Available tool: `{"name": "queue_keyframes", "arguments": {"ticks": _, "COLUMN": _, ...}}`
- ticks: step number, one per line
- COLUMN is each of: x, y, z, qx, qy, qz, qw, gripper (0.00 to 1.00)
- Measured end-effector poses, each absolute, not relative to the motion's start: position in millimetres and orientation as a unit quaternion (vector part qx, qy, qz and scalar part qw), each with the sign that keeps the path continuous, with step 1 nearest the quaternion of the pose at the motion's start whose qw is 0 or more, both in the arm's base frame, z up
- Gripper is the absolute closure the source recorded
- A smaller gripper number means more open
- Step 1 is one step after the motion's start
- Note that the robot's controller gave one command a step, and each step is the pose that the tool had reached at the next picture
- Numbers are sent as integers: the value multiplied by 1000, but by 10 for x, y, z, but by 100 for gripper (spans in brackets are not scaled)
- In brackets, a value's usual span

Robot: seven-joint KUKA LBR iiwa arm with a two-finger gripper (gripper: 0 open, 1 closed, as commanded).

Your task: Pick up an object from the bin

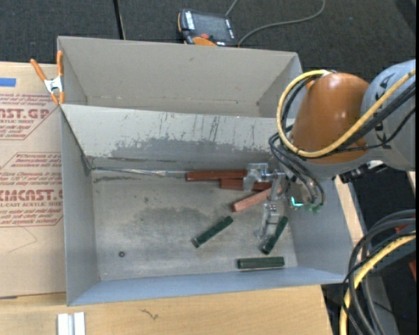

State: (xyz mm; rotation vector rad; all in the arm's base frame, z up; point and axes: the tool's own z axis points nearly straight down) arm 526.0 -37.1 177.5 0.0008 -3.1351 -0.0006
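Grey bin floor, sticks scattered. Claw stands over a dark green stick; pink stick just left of claw. Claw opening: cannot tell. Advise straddling the green stick's middle squarely before closing.

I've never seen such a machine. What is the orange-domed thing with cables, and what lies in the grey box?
That is a robot arm, seen by one camera from above and slightly sideways, reaching in from the right. The orange dome and cables are part of it. Its gripper, the picking tool, hangs low at the right of the grey metal bin. Sticks lie inside: a pinkish stick and a dark green stick nearest the gripper, a second green stick mid-floor, a third green stick at the front, reddish-brown sticks along the back. Whether anything is held I cannot tell.
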Motion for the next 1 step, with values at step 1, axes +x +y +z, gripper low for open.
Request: {"name": "queue_keyframes", "arguments": {"ticks": 1, "x": 5123, "y": -730, "z": 667, "qx": -10, "qy": -1000, "qz": 0, "qw": 2, "gripper": 0}}
